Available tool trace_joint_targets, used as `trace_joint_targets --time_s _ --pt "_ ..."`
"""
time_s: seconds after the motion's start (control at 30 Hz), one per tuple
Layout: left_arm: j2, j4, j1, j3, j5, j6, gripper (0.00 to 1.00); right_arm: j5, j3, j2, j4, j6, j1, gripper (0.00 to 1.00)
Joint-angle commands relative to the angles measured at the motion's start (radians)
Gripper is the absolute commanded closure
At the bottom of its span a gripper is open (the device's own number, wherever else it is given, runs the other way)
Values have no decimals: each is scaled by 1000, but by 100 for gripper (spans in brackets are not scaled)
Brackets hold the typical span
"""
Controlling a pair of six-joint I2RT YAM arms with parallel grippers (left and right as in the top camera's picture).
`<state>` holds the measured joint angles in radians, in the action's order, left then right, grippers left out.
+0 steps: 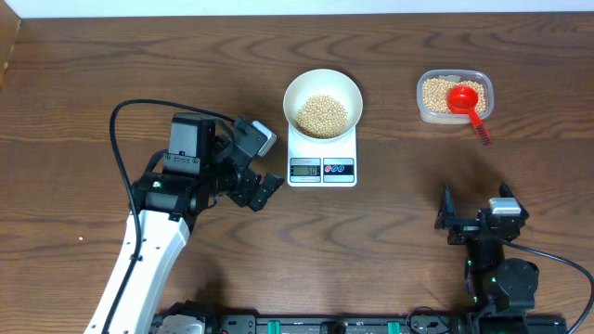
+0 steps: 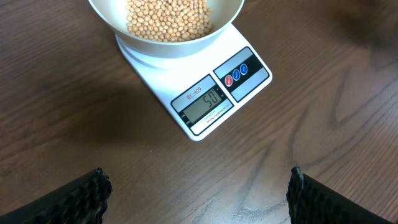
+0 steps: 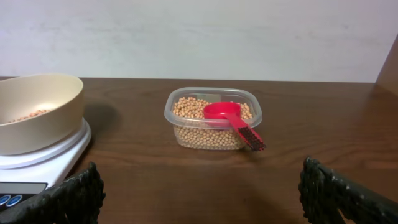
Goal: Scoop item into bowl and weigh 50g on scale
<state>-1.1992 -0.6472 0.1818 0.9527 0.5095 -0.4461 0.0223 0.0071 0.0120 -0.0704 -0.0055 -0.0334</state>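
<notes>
While the white bowl (image 1: 322, 102) sits on the far part of the scale (image 1: 322, 169), a heap of small tan beans (image 1: 321, 115) covers its bottom, well below the rim. In the left wrist view the display (image 2: 205, 102) on the scale's near edge reads 50, and a red and two blue buttons (image 2: 237, 74) sit side by side just to its right.

Over by the far right of the dark wooden worktop (image 1: 111, 74), well apart from the scale, stands a clear plastic tub (image 1: 454, 96) with more of the same beans in it. A red scoop (image 1: 467, 102) lies in the tub, its cup resting on the beans and its handle reaching out over the tub's near-right rim.

Just off the scale's near-left corner hang the left fingers (image 2: 81, 196), spread wide with nothing between them; from their own camera only bare wood shows in the gap, with the scale beyond. Near the front right of the worktop are the right fingers (image 3: 68, 196), likewise spread wide and empty, well short of the tub, which stands straight ahead of them.
</notes>
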Motion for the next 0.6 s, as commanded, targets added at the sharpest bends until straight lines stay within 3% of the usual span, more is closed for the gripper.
trace_joint_targets --time_s 0.0,0.5,0.57 --pt "-3 -1 3 -4 -5 -9 7 -6 -2 -7 -5 -11 -8 1" --pt "89 -1 3 -5 -6 -10 7 -6 -2 -7 -5 -11 -8 1" --pt "142 -15 3 -5 -19 -9 2 -6 -2 -7 -5 -11 -8 1"
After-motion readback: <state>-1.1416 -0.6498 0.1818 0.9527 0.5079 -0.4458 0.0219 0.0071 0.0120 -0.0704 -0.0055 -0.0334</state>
